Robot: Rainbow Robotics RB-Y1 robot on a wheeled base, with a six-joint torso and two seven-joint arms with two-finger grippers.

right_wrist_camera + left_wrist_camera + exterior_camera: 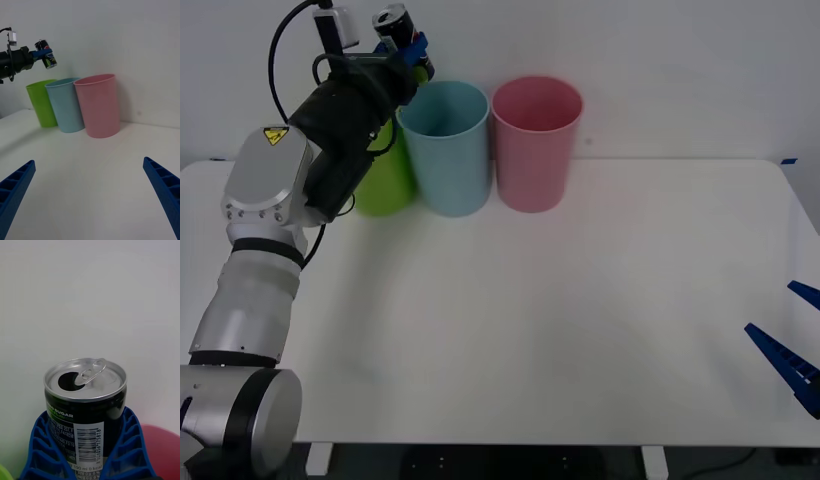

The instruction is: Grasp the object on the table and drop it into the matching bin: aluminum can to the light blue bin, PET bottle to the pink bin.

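Up at my left, the left gripper (408,52) has its ribbed blue fingers (45,450) clamped on both sides of the aluminum can (85,407), a small glossy black cylinder with a silver top, opened tab and barcode, held tilted in the air beside the rim of the smooth, tapered light blue bin (445,148). Next stands the pink bin (535,142) on the matte white table (580,320), and at far right my right gripper (90,195) hangs with jaws spread wide, well apart from the can.
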